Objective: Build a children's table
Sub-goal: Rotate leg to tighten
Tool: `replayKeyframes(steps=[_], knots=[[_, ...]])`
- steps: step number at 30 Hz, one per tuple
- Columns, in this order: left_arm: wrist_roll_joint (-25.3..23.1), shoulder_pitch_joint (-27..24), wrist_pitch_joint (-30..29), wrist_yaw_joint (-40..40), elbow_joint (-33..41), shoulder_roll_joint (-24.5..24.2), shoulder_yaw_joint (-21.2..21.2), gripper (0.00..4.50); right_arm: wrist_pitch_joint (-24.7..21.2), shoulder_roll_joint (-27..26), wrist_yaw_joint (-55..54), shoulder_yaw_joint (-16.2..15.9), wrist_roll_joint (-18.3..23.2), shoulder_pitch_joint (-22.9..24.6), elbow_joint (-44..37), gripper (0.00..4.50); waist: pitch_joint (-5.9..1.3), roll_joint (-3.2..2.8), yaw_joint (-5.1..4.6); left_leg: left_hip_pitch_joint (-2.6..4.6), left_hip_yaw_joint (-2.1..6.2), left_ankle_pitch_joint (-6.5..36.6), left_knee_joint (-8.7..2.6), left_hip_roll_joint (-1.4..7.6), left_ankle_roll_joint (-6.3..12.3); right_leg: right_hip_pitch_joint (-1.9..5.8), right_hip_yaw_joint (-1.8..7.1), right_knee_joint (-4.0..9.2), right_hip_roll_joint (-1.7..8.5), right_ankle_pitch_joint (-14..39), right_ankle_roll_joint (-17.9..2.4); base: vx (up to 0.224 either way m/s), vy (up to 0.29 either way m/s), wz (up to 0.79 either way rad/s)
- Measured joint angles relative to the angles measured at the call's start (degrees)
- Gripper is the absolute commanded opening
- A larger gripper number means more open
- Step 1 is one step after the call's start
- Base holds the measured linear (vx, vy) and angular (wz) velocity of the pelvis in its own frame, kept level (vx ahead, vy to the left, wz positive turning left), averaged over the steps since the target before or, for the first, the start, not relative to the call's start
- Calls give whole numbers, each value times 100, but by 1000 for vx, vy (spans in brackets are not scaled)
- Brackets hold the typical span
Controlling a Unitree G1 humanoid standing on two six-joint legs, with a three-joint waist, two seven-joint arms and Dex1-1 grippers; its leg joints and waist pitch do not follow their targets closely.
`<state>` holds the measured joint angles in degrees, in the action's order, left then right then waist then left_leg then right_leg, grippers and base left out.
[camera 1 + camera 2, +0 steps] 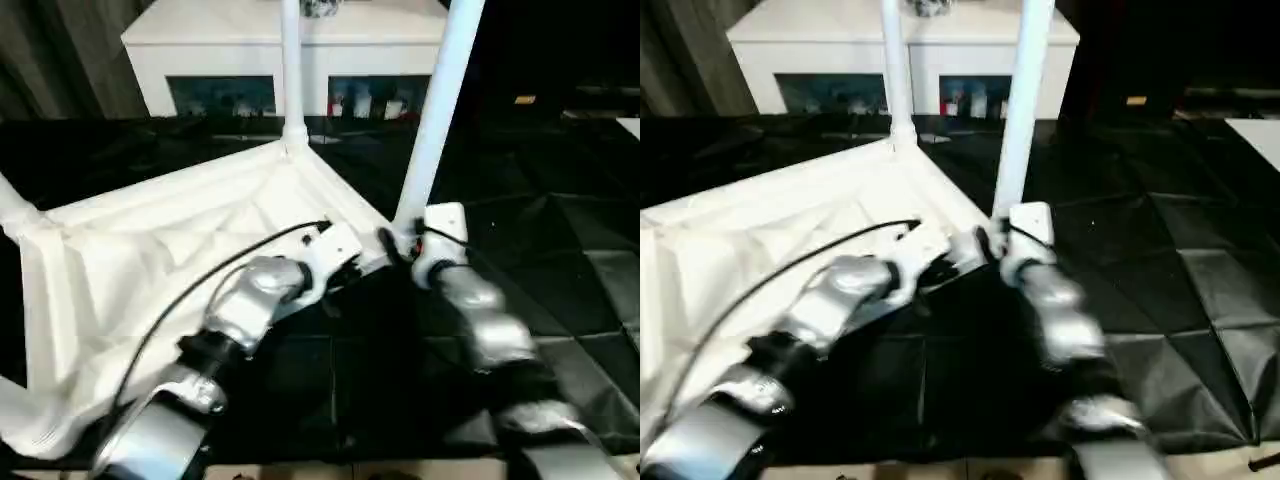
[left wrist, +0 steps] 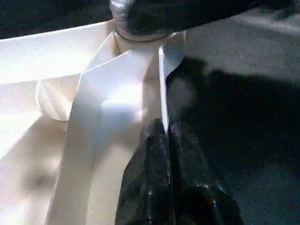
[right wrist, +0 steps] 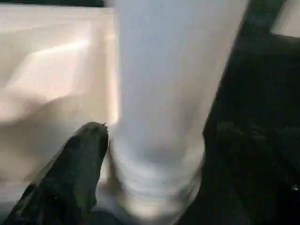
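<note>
Table top (image 1: 150, 250) lies upside down on black floor covering (image 1: 560, 220), ribbed underside up. Two legs stand upright in right-side sockets: near leg (image 1: 440, 110), far leg (image 1: 291, 70). Right claw (image 3: 154, 154) straddles base of near leg, a finger on each side. Left claw (image 2: 168, 140) narrow, pinching the top's rim wall beside that corner. Both forearms reach forward, converging. White cabinet (image 1: 200, 50) stands far behind.
</note>
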<state>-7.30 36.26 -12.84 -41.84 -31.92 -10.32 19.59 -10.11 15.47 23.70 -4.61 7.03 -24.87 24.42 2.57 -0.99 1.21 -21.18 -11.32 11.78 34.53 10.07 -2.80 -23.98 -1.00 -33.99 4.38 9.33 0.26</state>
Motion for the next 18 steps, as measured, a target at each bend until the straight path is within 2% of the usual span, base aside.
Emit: replayKeyframes(steps=[4, 6, 9, 11, 14, 18], knots=[[100, -82, 194, -574, 142, -621, -39, 0, -192, 1027, 1567, -263, 259, 639, -758, 394, 1, -1, -22, 6, 0, 1, -6, 6, 0, -1, 0, 1, -10, 1, 1, 0, 0, 0], [309, -302, 332, -1196, 366, -964, -90, 0, -222, 1356, 2220, -318, 433, 854, -969, 394, 3, -6, -54, 8, 0, 2, -7, 7, -1, -2, 1, 0, -10, 2, 2, 0, 0, 0], [518, -448, 318, -1814, 615, -1176, -72, 0, -296, 1443, 2676, -317, 586, 875, -1047, 394, 4, -7, -29, 10, -2, 2, -6, 4, -1, 2, 1, 1, -4, 2, 1, 0, 0, 0], [581, -479, 267, -2100, 757, -1200, 52, 0, -331, 1447, 2927, -346, 644, 822, -1073, 394, 5, -8, 52, 8, -5, 2, -3, -1, -1, 5, 5, 3, 3, 2, 0, 0, 0, 0], [659, -502, 267, -2320, 826, -1207, 148, 0, -320, 1443, 3090, -420, 653, 659, -1028, 394, 5, -6, 120, 5, -12, 1, -1, -2, 0, 11, 11, 2, 7, 2, 0, 0, 0, 0], [655, -500, 291, -2366, 825, -1204, 155, 0, -290, 1427, 3281, -437, 701, 588, -868, 394, 6, -5, 145, 5, -12, 1, -1, -2, 0, 12, 10, 0, 8, 2, 0, 0, 0, 0]])
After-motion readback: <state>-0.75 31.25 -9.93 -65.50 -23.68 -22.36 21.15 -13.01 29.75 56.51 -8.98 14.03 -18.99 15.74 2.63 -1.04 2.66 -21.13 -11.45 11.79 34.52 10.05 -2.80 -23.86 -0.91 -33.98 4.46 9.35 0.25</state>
